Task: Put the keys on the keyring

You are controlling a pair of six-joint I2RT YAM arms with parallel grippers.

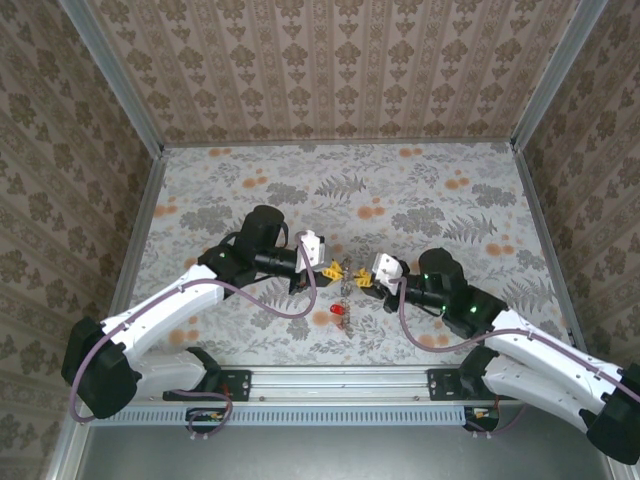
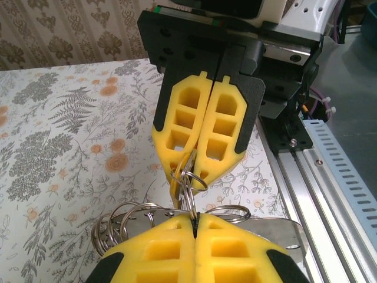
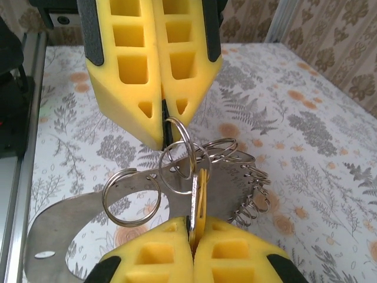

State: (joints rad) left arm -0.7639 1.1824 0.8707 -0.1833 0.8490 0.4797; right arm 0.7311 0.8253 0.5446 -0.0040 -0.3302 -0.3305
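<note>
1. The left gripper (image 2: 194,227) is pressing its yellow pads together, pinching the wire of the keyring (image 3: 188,141), a thin grey metal loop held up above the table.
2. The right gripper (image 3: 191,233) is facing it tip to tip, its jaws closed on a small key with a yellow plastic head (image 3: 201,191) hanging at that same loop.
3. A flat silvery steel plate (image 3: 70,215) is hanging just under both grippers, carrying a larger split ring and a row of small wire rings (image 3: 253,188).
4. A tiny key with a red plastic head (image 1: 337,313) is hanging from the keyring bunch, below the grippers.
</note>
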